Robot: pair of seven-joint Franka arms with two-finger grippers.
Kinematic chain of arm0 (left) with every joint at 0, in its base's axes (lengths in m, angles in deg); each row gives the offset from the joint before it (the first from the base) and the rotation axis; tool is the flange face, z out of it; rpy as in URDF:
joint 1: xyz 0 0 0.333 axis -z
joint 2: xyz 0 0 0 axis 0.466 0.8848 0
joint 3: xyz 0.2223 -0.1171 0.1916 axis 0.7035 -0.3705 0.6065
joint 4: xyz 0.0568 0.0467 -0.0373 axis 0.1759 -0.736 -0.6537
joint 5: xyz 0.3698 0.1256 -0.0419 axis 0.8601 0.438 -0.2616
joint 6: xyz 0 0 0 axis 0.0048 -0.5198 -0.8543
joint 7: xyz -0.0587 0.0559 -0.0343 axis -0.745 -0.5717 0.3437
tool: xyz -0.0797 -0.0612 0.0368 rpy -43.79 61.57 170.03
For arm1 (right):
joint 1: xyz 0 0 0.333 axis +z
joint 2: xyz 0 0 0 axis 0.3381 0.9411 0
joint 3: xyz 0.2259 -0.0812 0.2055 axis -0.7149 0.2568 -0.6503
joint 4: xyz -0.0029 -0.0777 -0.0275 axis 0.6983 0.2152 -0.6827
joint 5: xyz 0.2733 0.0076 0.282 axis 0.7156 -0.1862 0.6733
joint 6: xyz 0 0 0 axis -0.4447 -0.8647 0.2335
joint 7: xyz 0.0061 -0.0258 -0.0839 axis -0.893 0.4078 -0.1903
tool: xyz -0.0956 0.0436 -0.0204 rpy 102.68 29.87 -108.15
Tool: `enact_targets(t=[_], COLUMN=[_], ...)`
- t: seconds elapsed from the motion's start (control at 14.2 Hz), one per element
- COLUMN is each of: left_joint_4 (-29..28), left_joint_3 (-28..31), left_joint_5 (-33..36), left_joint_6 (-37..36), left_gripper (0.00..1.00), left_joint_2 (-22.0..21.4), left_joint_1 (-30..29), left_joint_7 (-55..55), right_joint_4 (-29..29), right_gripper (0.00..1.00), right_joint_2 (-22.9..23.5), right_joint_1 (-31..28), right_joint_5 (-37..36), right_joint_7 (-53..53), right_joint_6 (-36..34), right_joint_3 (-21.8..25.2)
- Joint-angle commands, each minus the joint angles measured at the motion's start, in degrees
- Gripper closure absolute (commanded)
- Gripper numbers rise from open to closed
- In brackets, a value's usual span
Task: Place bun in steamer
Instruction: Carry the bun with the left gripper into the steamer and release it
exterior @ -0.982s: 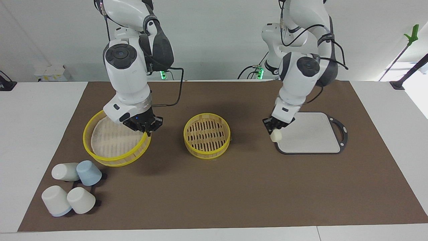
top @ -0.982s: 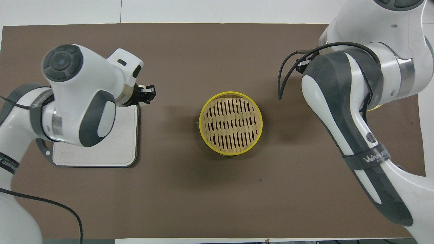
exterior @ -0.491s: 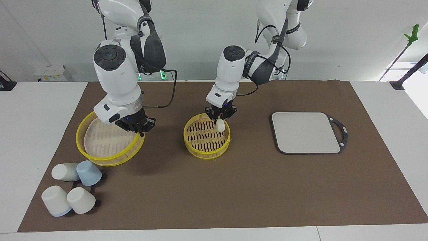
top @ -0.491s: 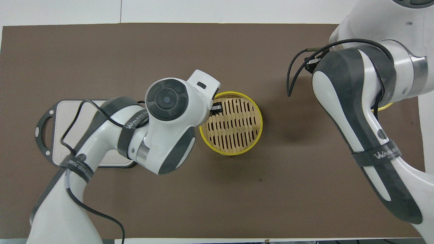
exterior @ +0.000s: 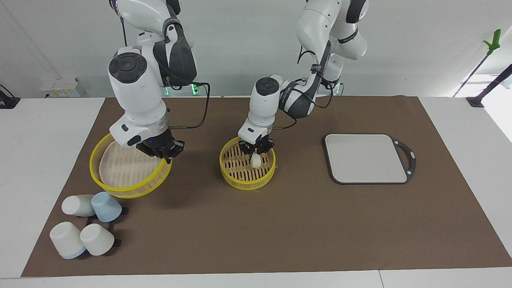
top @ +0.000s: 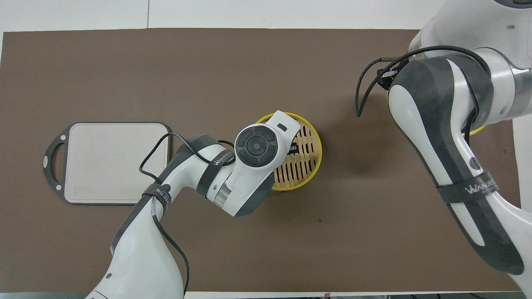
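Two arms are busy at the desk. The left gripper (exterior: 255, 151) is down inside the steamer (exterior: 247, 162), closed on the bun (exterior: 255, 160), which sits low over the slatted floor at about three o'clock of the basket's middle in the facing view. Whether it rests on the slats I cannot tell. Most of the task looks done: what remains is to let go and lift clear. The right gripper (exterior: 163, 151) holds the lid (exterior: 129, 165) tilted by its rim, toward the right arm's end. A brown mat (exterior: 280, 224) covers the white desk (exterior: 48, 132), with a grey board (exterior: 366, 158), four cups (exterior: 86, 224) and a pale wall.
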Motion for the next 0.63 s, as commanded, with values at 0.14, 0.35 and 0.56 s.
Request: enact_targets(t=[0.14,0.35,0.56], left_joint_4=[-0.4,-0.5,-0.6], left_joint_3=[1.1,1.1,1.3], left_joint_5=[0.0,0.0,-0.1], left_joint_6=[0.4,-1.4,-8.6], left_gripper=[0.00,0.00,0.00], left_joint_2=[-0.2,-1.0,-6.5], left_joint_1=[1.5,1.3,-1.7], left_joint_7=[-0.4,-0.8,0.1], right_joint_4=[2.7,3.2,3.2], right_gripper=[1.00,1.00,1.00], right_joint_2=[-2.2,-2.4,-2.3], right_joint_1=[-0.7,-0.8,-1.2], right_joint_5=[0.8,0.8,2.6], right_joint_7=[-0.8,-0.8,-0.8], right_joint_6=[0.7,1.2,2.6], right_joint_3=[-0.6,-0.6,-0.6])
